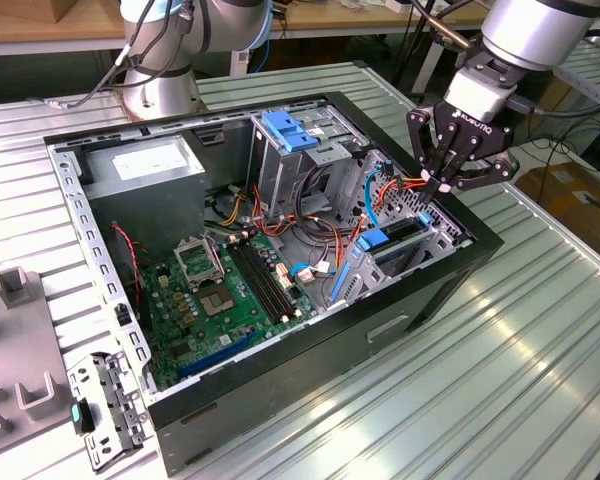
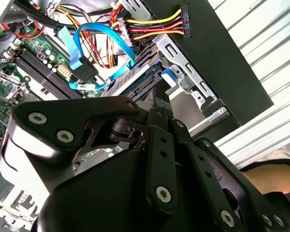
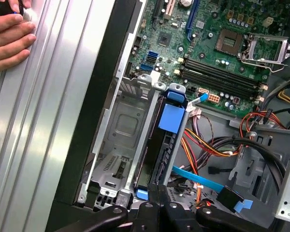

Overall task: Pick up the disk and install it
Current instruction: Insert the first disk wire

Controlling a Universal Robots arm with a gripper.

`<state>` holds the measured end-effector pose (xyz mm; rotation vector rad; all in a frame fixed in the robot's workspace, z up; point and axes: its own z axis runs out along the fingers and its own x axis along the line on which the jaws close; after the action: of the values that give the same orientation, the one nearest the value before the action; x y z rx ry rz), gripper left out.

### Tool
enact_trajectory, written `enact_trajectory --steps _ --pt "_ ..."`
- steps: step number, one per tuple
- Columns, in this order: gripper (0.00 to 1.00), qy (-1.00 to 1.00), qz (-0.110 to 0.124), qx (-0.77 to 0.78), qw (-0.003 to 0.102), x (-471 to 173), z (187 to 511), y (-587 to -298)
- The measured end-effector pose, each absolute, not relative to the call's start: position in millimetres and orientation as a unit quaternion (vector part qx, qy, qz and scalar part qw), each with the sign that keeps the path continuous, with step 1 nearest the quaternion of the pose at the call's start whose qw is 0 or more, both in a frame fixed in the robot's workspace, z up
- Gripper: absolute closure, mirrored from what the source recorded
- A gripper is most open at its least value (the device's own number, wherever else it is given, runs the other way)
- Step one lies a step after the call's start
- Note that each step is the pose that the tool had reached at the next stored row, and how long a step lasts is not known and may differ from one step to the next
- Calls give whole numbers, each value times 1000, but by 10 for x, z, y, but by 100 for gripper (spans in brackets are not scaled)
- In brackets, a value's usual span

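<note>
- Exterior view: the claw (image 1: 445, 186) hangs over one corner of an open case (image 1: 410, 305) on a ribbed worktop (image 1: 540, 330). Its fingers look pressed together. Whether they nip anything at the tips cannot be told.
- The disk (image 1: 390, 240) stands on edge in a metal bay (image 3: 121, 125) directly below the claw. In the first wrist view the claw (image 3: 155, 191) meets the disk's (image 3: 162, 154) nearest end, and the blue tab sits at the end farthest from the claw.
- Likely risk: if the disk is not square in the bay's rails, a push from the claw could jam it or bend its blue frame.
- Likely risk: loose cables (image 3: 203, 145) lie just beside the disk, on the side away from the case wall. They could snag the claw or get trapped as the disk seats.
- Likely risk: narrow tips on a thin edge could slip off and strike the bay or the blue cable (image 2: 87, 43) beyond.
- A person's hand (image 3: 9, 34) rests on the worktop outside the case, well apart from the claw. A sudden arm swing that way could be a hazard.
</note>
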<state>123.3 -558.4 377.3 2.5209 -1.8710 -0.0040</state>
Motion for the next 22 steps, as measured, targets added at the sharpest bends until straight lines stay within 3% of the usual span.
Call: enact_trajectory --steps 22 --pt "89 -543 -1 840 1 1436 3772 -5508"
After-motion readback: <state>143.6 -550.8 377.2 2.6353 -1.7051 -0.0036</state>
